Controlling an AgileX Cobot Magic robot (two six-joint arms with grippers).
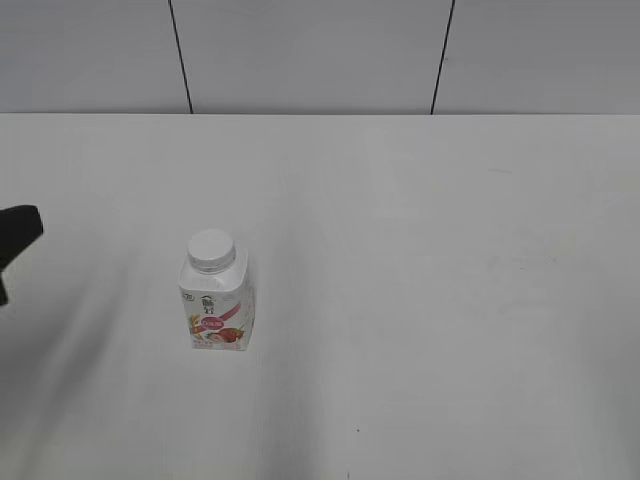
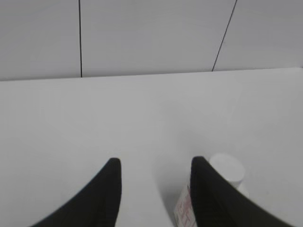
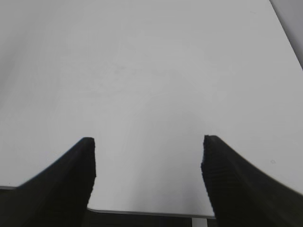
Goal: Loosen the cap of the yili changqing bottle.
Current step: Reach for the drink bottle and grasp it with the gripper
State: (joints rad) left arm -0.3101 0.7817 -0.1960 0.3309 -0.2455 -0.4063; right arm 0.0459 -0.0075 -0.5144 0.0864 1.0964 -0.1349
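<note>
While neither arm has contact with the small squat white plastic bottle with a pink-red strawberry label (image 1: 215,305), it stands upright and unsupported on the white counter (image 1: 430,300), left of centre in the exterior view. Its small round white ribbed plastic screw cap (image 1: 211,250) sits on the neck, apparently fully seated.

Left pincer (image 2: 156,168): released, jaws parted and empty. In the left wrist view the bottle appears at the lower right, just beside and partly behind the right-hand black finger (image 2: 208,194), not between the two fingers. In the exterior view only a dark part of this arm shows at the left edge, well apart from the bottle.

Right pincer (image 3: 147,146): released, jaws spread wide and empty, over bare counter near its edge. The bottle does not appear in the right wrist view.

Hazards from this state:
- Offset approach. The bottle lies outside the left jaw gap; a straight advance would probably strike its side with one finger and tip or slide it.
- Unbraced twisting. If the cap is turned before the body is held, the light bottle would likely spin with it and the cap would stay tight.
- Excess squeeze. The thin plastic body may deform under a hard clamp.
</note>
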